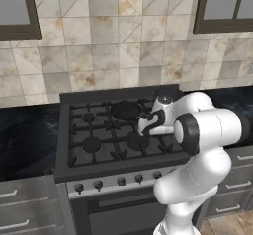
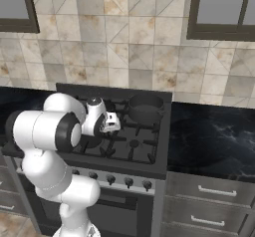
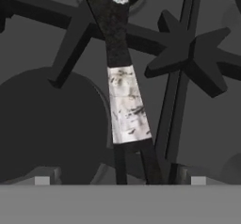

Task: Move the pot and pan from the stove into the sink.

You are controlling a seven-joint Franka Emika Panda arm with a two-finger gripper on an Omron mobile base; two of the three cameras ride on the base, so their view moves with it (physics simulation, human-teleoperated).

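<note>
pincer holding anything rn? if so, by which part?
Nothing held. The pincer is open over the stove, its fingertips standing either side of the pan handle's dark end, not closed on it.

Pan (image 1: 126, 110) and pot (image 2: 145, 106) on stove (image 1: 94, 145) — rear burners.

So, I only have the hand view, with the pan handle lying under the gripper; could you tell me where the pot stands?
Observer: The pot sits on the back right burner of the stove, well apart from the gripper.
Operator: Thank you, and where is the pan's body, please?
Observer: The pan rests on a rear grate near the middle, and its handle runs forward and to the right to the gripper.
</note>
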